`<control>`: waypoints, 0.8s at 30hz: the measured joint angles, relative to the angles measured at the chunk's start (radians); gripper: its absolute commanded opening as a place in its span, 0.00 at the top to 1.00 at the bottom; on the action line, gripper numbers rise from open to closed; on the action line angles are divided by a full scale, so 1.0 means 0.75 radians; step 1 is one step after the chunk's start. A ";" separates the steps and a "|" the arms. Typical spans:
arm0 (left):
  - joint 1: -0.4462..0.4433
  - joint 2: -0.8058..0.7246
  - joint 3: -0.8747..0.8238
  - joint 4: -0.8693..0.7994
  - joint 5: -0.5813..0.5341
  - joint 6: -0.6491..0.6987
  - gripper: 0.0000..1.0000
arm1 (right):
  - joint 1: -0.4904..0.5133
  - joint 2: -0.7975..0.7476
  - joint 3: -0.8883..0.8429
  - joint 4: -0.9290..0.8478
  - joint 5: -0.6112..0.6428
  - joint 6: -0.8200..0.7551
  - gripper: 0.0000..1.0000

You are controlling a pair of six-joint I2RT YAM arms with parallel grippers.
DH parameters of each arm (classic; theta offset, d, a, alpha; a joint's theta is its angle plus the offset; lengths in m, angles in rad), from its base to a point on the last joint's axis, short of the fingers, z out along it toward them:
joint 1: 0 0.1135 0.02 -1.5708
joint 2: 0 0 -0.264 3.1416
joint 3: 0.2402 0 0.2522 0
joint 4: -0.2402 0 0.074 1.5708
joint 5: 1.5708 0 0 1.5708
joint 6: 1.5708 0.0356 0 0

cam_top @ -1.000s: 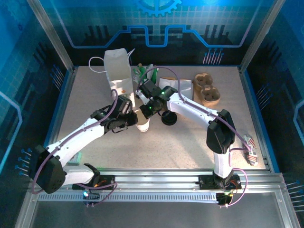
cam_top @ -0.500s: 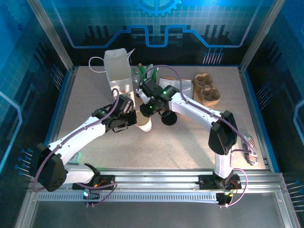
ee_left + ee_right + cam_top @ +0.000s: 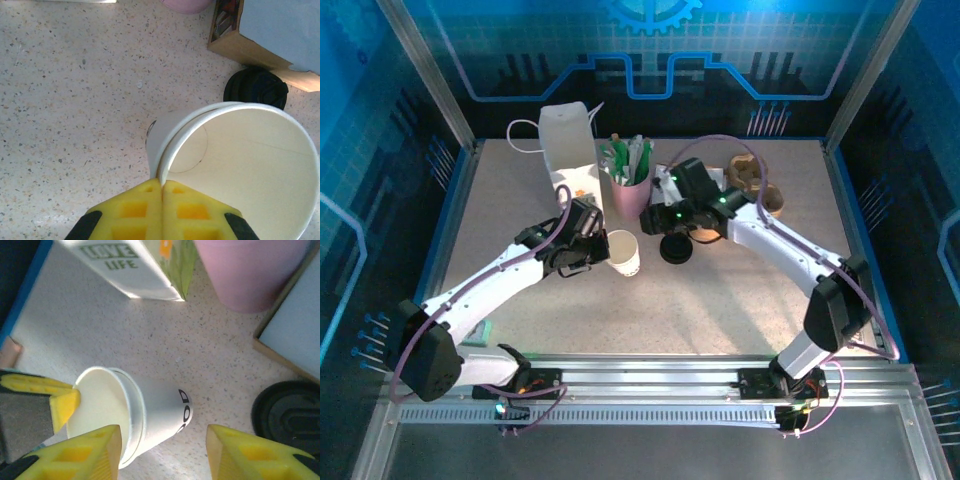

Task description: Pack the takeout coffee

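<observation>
The white paper cup [image 3: 623, 252] with a small black logo stands open-mouthed on the table, no lid on it. My left gripper [image 3: 599, 250] is shut on its near rim, one yellow pad inside and one outside [image 3: 162, 184]. The cup [image 3: 240, 165] is large in the left wrist view, and the black lid [image 3: 256, 88] lies flat on the table just beyond it. My right gripper [image 3: 660, 220] hovers open above and behind the cup, apart from it. Its wrist view shows the cup [image 3: 145, 412] between and below the spread fingers [image 3: 165, 455], with the lid [image 3: 290, 410] at right.
The tall white paper bag [image 3: 570, 145] stands at the back left, right behind the cup. A pink cup of green-and-white sticks [image 3: 632, 180] is beside it. A brown cardboard cup carrier [image 3: 760, 190] sits at the back right. A flat brown-edged box [image 3: 260, 40] lies near the lid.
My right gripper has let go of the cup and pulled back to the right. The left gripper still pinches the rim in much the same place.
</observation>
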 measured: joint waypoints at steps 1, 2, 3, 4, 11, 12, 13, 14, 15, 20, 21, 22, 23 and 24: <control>0.000 0.000 0.006 -0.004 0.000 -0.009 1.00 | -0.019 -0.028 -0.077 0.067 -0.036 0.054 0.52; 0.000 0.000 0.010 -0.008 0.000 -0.020 1.00 | -0.029 -0.045 -0.135 0.124 -0.066 0.099 0.52; 0.000 0.001 0.012 -0.010 -0.001 -0.025 1.00 | -0.034 -0.052 -0.180 0.177 -0.090 0.135 0.52; 0.000 0.004 0.017 -0.015 -0.001 -0.034 1.00 | -0.033 -0.058 -0.235 0.248 -0.122 0.184 0.52; 0.000 0.040 0.043 -0.029 -0.001 -0.073 1.00 | -0.032 -0.052 -0.511 0.668 -0.266 0.481 0.57; 0.000 0.044 0.046 -0.033 -0.001 -0.078 1.00 | -0.032 -0.049 -0.530 0.714 -0.273 0.510 0.57; 0.000 0.047 0.049 -0.037 -0.001 -0.079 1.00 | -0.032 -0.049 -0.552 0.767 -0.277 0.541 0.57; 0.000 0.049 0.051 -0.040 -0.001 -0.083 1.00 | -0.032 -0.049 -0.574 0.812 -0.278 0.574 0.57; 0.000 0.050 0.052 -0.041 -0.001 -0.088 1.00 | -0.032 -0.049 -0.591 0.847 -0.277 0.591 0.57; 0.002 0.053 0.052 -0.049 -0.006 -0.103 1.00 | -0.013 -0.027 -0.628 0.960 -0.273 0.658 0.58; 0.004 0.055 0.052 -0.051 -0.010 -0.103 1.00 | -0.008 -0.020 -0.628 0.973 -0.271 0.665 0.58; 0.007 0.057 0.052 -0.053 -0.014 -0.103 1.00 | -0.004 -0.009 -0.629 0.990 -0.269 0.674 0.58; 0.008 0.060 0.052 -0.054 -0.019 -0.104 1.00 | -0.001 0.002 -0.632 1.010 -0.267 0.682 0.58; 0.008 0.060 0.052 -0.057 -0.024 -0.104 1.00 | 0.000 0.010 -0.638 1.025 -0.266 0.689 0.58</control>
